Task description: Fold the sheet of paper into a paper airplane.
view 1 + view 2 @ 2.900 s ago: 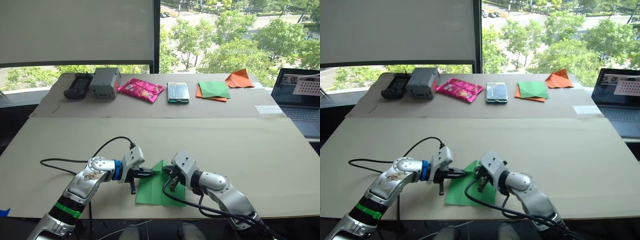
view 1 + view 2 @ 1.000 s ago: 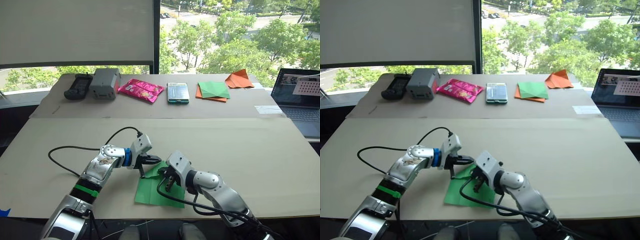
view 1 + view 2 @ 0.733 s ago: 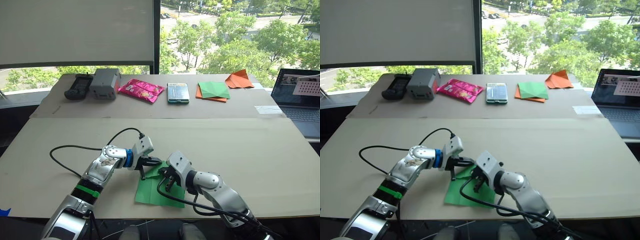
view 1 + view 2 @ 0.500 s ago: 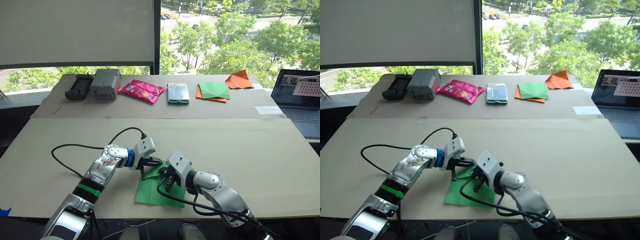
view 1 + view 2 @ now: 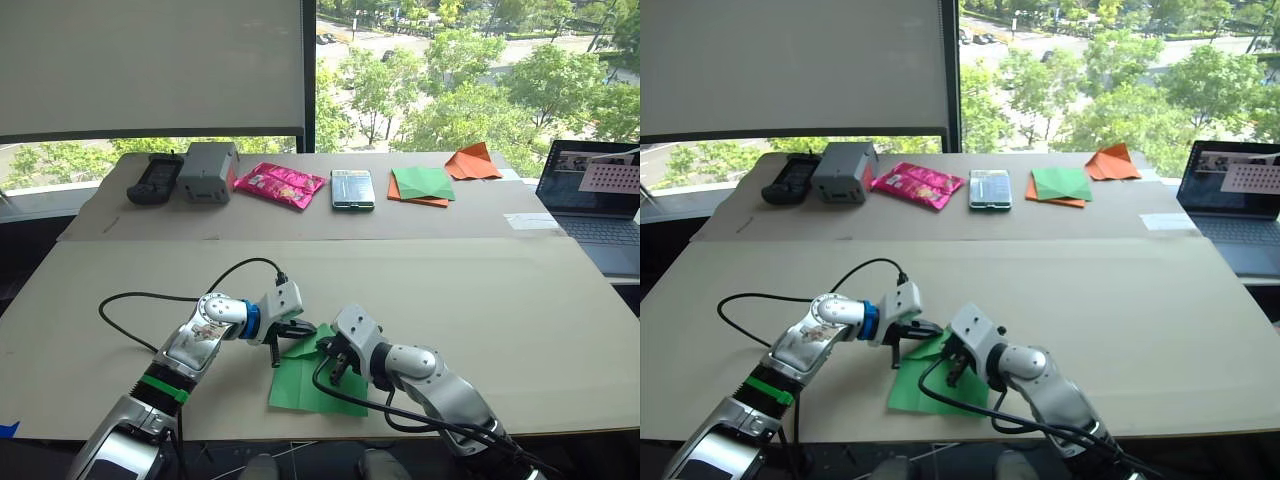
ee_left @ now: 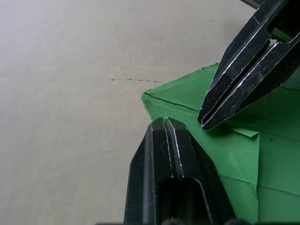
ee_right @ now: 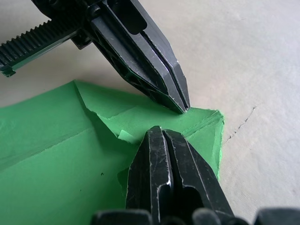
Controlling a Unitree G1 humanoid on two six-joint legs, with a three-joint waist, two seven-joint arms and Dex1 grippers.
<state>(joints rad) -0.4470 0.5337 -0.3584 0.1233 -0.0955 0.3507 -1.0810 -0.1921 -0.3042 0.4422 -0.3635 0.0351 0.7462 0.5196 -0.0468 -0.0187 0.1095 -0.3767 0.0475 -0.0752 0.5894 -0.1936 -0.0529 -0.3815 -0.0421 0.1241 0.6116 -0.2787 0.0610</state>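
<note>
Pincers (image 7: 185,108) (image 6: 202,123) closed, tips on sheet of paper (image 5: 305,378); laptop (image 5: 595,203) far right.

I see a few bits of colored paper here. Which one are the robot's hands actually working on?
The sheet of paper lying alone near the front edge, with both hands' tips on its corner. The green-and-orange pair of sheets and orange paper plane sit far back, untouched.

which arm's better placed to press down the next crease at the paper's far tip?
Close call, leaning left. Both grippers are shut at the tip of the sheet of paper; the left gripper sits nearest the corner, the right gripper just behind it.
</note>
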